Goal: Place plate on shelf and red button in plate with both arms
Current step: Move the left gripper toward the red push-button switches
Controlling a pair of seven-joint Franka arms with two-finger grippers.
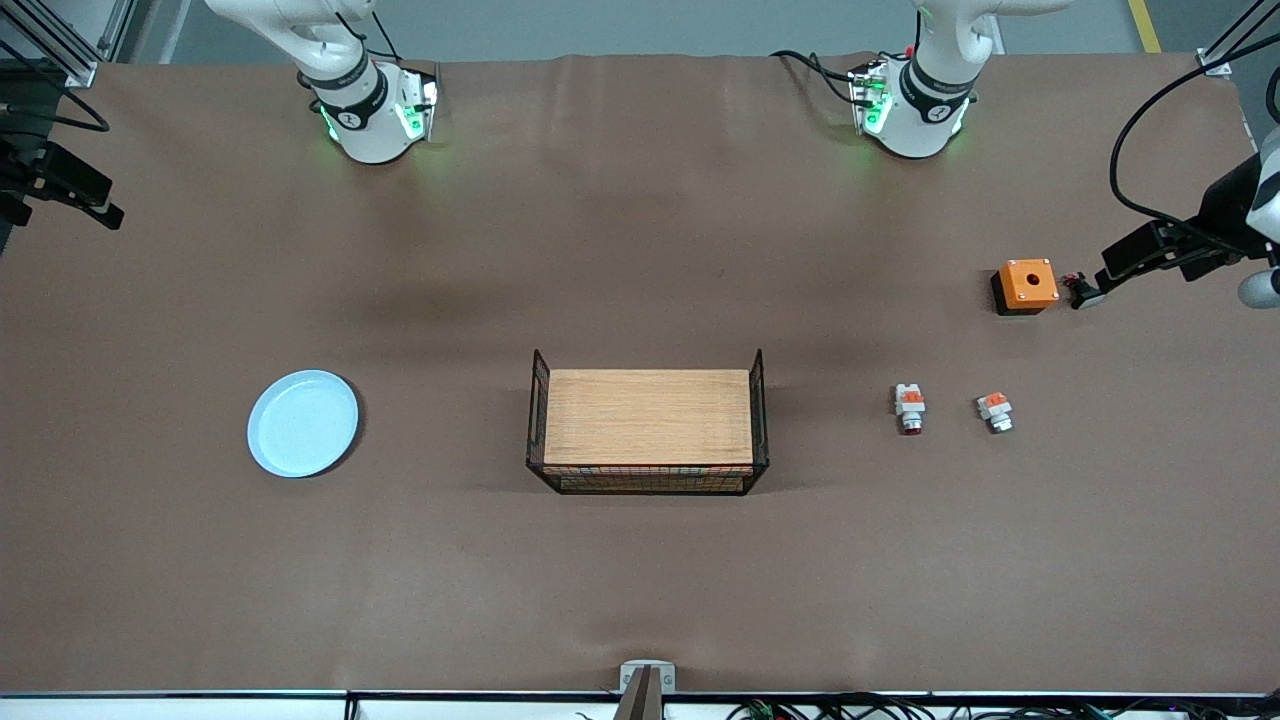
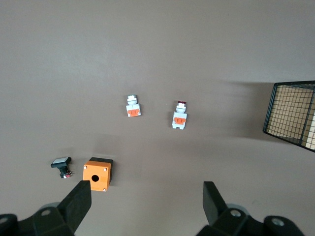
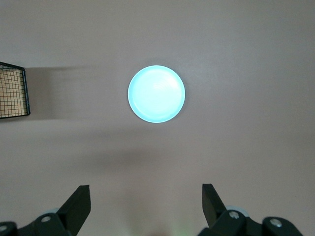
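Blue plate on table, below open right gripper.

Plate pale blue, plain; table brown. Rack: black wire grid, light wood-grain top. Box orange; red button white, orange middle, red cap.
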